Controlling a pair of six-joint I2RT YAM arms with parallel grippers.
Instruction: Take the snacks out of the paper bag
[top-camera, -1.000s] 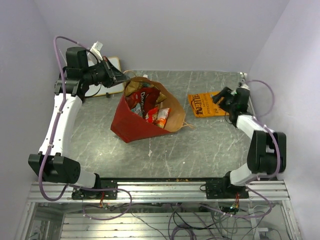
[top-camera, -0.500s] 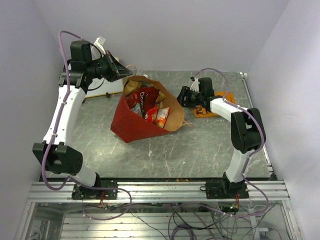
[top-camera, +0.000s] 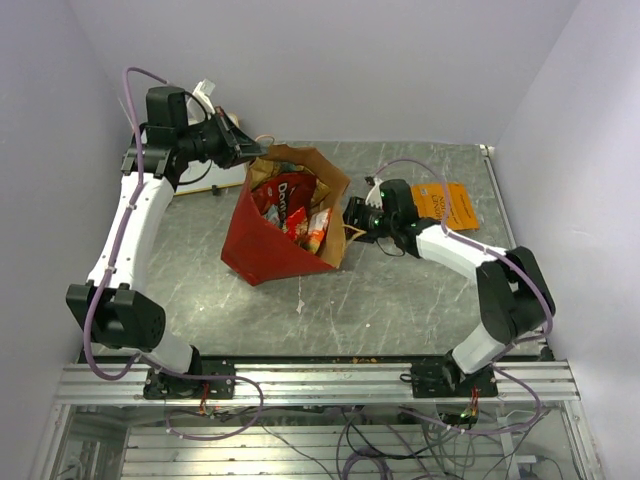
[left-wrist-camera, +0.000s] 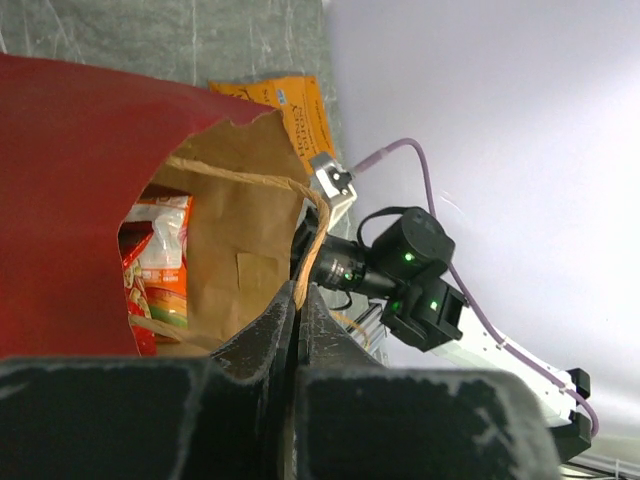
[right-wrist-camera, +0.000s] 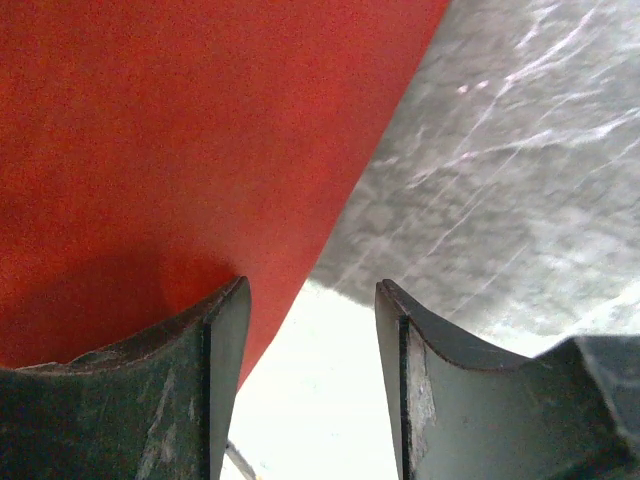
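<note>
The red paper bag (top-camera: 262, 243) stands mid-table with its brown mouth open upward. Several orange and red snacks (top-camera: 297, 207) lie inside it; they also show in the left wrist view (left-wrist-camera: 160, 243). My left gripper (top-camera: 250, 154) is shut on the bag's tan cord handle (left-wrist-camera: 312, 240) at the far rim and holds it up. My right gripper (top-camera: 353, 217) is open and empty against the bag's right side; in the right wrist view its left finger (right-wrist-camera: 215, 340) touches the red wall (right-wrist-camera: 180, 130). One orange snack packet (top-camera: 443, 204) lies flat on the table at the right.
A white whiteboard (top-camera: 198, 178) lies at the back left, partly behind my left arm. The grey table (top-camera: 400, 290) ends at the purple walls behind and beside it and at the metal rail (top-camera: 320, 380) in front.
My right gripper has moved left from the orange packet to the bag's right side. The bag's right wall now stands more upright. My left gripper still holds the handle.
</note>
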